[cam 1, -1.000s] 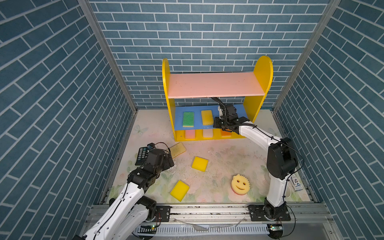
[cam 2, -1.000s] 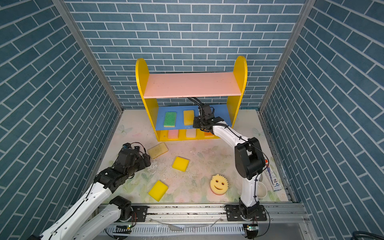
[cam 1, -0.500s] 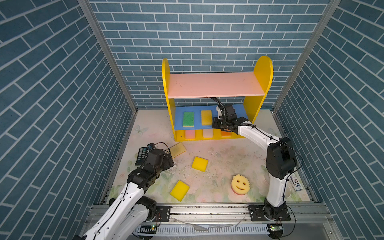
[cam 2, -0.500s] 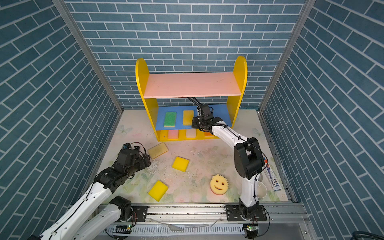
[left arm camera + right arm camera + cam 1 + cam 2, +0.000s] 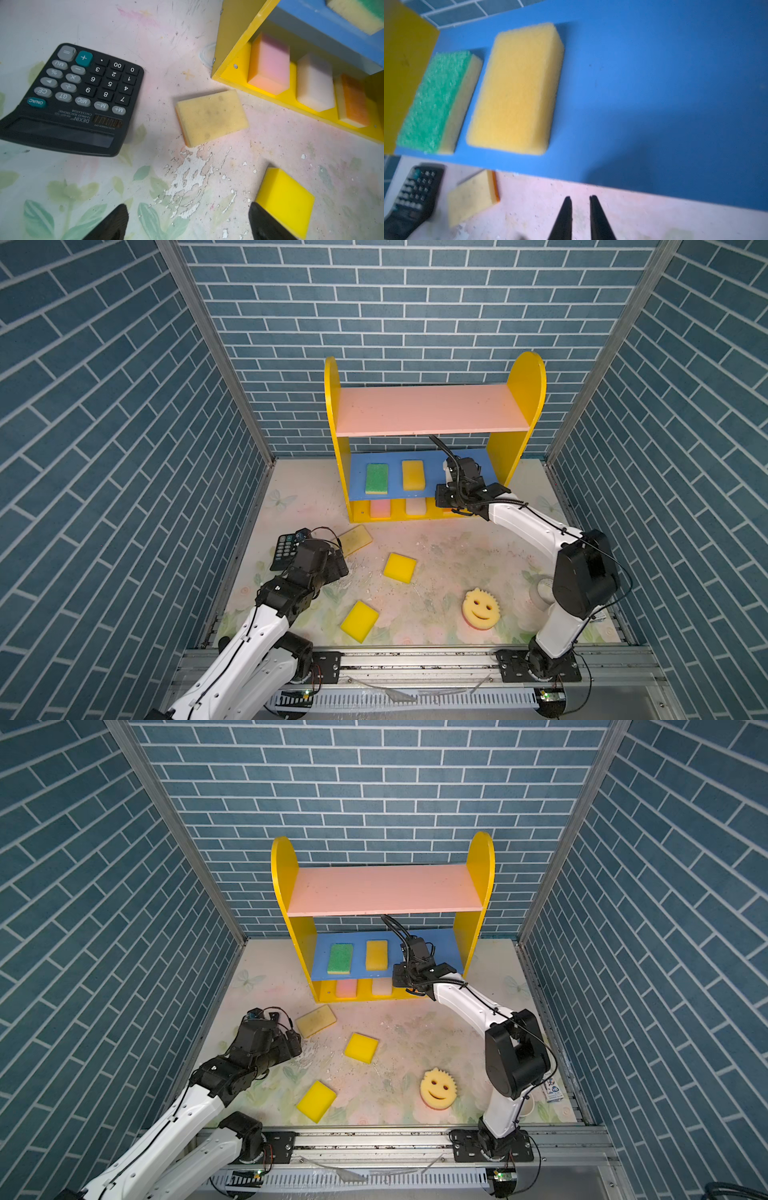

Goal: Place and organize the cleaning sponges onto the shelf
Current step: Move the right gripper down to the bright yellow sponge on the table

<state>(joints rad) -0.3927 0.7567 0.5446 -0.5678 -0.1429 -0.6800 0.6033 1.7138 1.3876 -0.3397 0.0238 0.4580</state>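
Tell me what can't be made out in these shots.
- Orange sponge: mostly hidden behind the right arm in both top views.
- Calculator: keys blurred in the right wrist view.
- Right gripper: fingers cut off by the right wrist view's edge.
- Left gripper: only fingertips show in the left wrist view.

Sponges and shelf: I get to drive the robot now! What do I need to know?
Left gripper: open, empty, over the table near the tan sponge.
Right gripper: jaws slightly apart, empty, by the blue board.
Done: green sponge and amber sponge on the shelf's blue board; pink sponge, whitish sponge, orange sponge on its base.
Left: tan sponge, two yellow sponges, smiley sponge on the table. Leave the calculator.
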